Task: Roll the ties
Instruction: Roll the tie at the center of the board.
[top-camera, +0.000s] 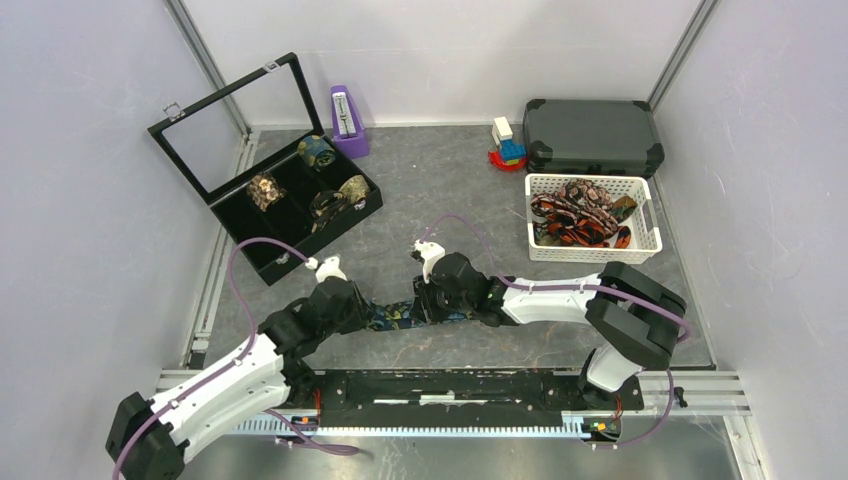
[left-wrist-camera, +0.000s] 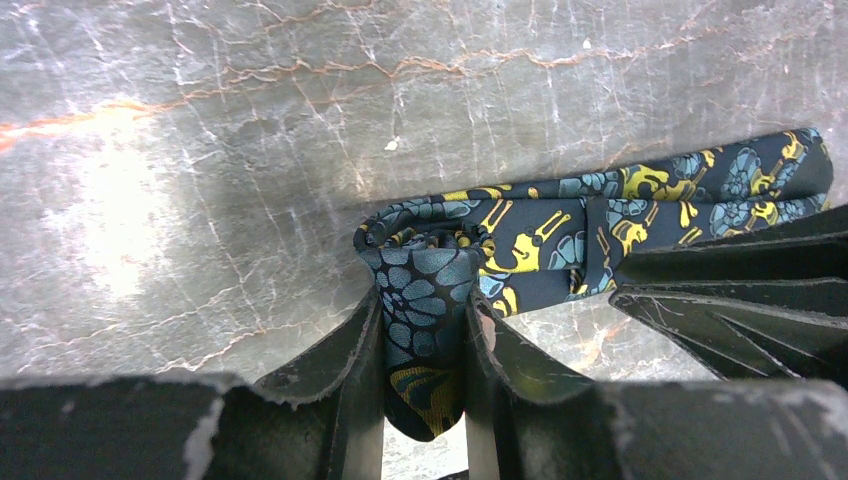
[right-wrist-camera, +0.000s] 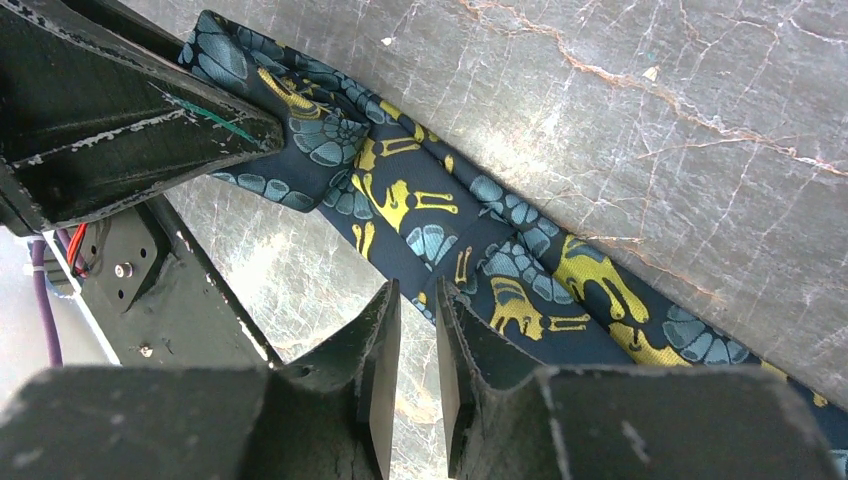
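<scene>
- Navy tie (top-camera: 395, 315) with blue and yellow figures lay stretched on the grey marbled counter (top-camera: 440, 190), well to the left of the white basket (top-camera: 645, 245) and nearer the arms' bases.
- Left hand (left-wrist-camera: 425, 310) was clenched on the tie's coiled end, which was pinched upright between its two fingers; this was the end farther from the basket.
- From that coil the rest of the tie (left-wrist-camera: 560, 230) ran flat along the counter toward the basket side.
- Right hand (right-wrist-camera: 415, 310) hovered low at the near edge of the flat strip (right-wrist-camera: 480, 250), its fingers parted by a narrow gap with bare counter showing between them and nothing grasped.
- Loose ties (top-camera: 575, 215) in red-orange and brown were heaped inside the basket.
- Dark case (top-camera: 590, 135) sat just behind the basket, with coloured blocks (top-camera: 508, 145) beside the case's left end.
- Black box (top-camera: 300, 215) with its glass lid raised stood far to the left of the basket, with rolled ties (top-camera: 265, 190) in its compartments.
- Purple stand (top-camera: 348, 120) stood between that box and the blocks.
</scene>
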